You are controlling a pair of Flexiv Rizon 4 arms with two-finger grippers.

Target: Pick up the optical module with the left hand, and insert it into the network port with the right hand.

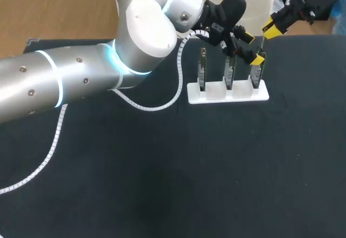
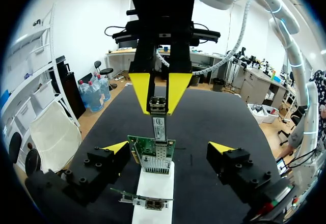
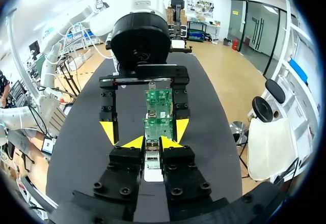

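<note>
Hanging upright, the optical module [image 2: 159, 126] is pinched between the yellow tips of the right gripper [image 2: 159, 94], its lower end meeting the network port [image 2: 156, 158] on a green card [image 2: 142, 146]. That card stands rightmost of three in a white rack [image 1: 227, 93] on the far right of the black table [image 1: 162, 167]. The left gripper [image 2: 169, 146] is spread wide, one finger on either side of the card.

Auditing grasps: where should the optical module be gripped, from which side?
Its upper end, from above: the optical module hangs upright over the green card, so its lower end must stay free. The right end effector grips it there.
</note>
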